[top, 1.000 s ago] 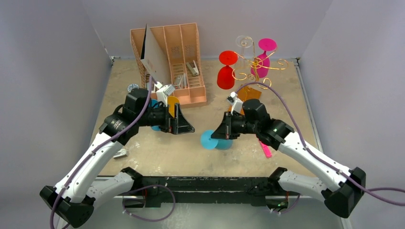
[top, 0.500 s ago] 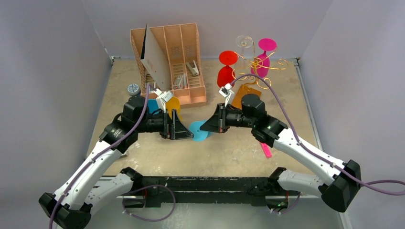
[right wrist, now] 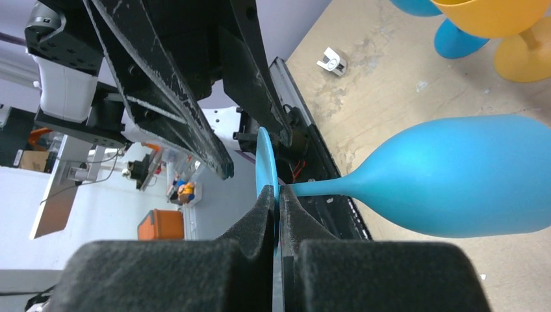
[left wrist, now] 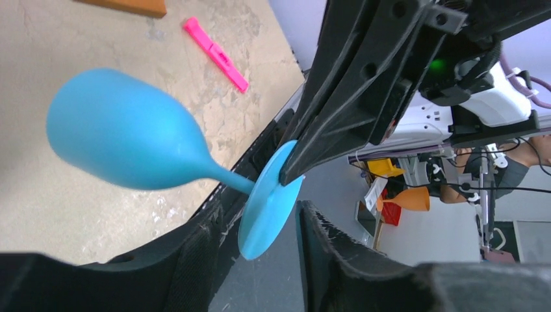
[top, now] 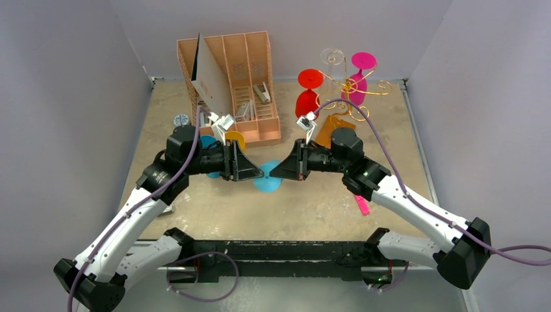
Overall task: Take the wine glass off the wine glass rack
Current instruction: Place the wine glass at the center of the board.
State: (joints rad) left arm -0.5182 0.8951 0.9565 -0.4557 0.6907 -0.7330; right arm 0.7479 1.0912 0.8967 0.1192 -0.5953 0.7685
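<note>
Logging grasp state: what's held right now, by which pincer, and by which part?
Right pincer clamps the matte blue wine glass by the edge of its round foot. Left pincer is open, fingers either side of that foot.

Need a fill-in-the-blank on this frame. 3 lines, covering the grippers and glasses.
1. The right gripper is shut on the foot of the ___ wine glass.
2. The left gripper has its jaws ___ on either side of that foot.
3. Upside down on the wine glass rack hang a clear glass, a pink glass and a ___ one.

Missing words: blue; open; red.
</note>
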